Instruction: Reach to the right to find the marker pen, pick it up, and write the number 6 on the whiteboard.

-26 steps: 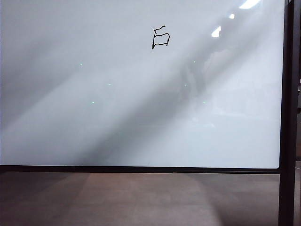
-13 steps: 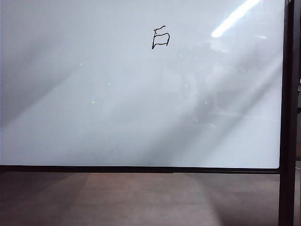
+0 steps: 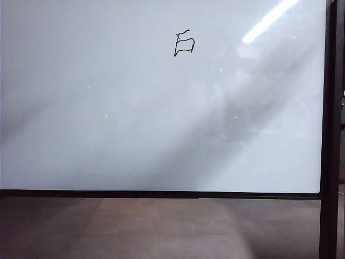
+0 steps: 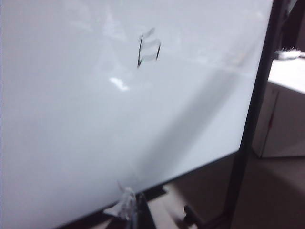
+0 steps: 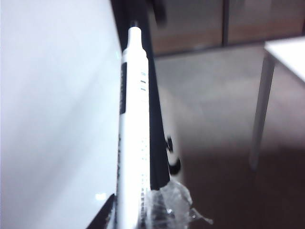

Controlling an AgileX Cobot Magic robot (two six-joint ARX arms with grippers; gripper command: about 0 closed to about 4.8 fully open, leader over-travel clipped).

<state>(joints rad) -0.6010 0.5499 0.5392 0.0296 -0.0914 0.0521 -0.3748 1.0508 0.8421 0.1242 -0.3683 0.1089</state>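
A: Please begin from the hands. What does the right hand (image 5: 136,210) have?

B: In the right wrist view it is closed on the marker pen (image 5: 133,138). Only the tips of the hand show, wrapped in clear tape, and the white barrel stands up between them. The pale tip of the pen points away from the hand, along the right edge of the whiteboard (image 5: 52,105), beside its black frame (image 5: 155,133). I cannot tell if the tip touches the board.

A: And the left hand (image 4: 129,210)?

B: Only a small taped part of it shows, in front of the lower edge of the whiteboard (image 4: 95,119). The picture is blurred there, so I cannot tell how far it is open, and I see nothing in it.

A: Where is the number 6 (image 3: 184,43)?

B: On the upper part of the whiteboard (image 3: 135,118), a little right of the middle, near the top edge. It is a thin, boxy black figure. The left wrist view shows the number 6 (image 4: 148,48) too, blurred.

A: What differs from the earlier pictures?

B: In the exterior view the figure is the same, with no new stroke. Neither hand is seen there, now or before. Only the reflections changed: one second ago there were small bright spots near the top right corner, now there is one long bright streak, and the grey bands lie differently. The dark post (image 3: 329,135) at the right edge and the floor (image 3: 161,226) below did not move.
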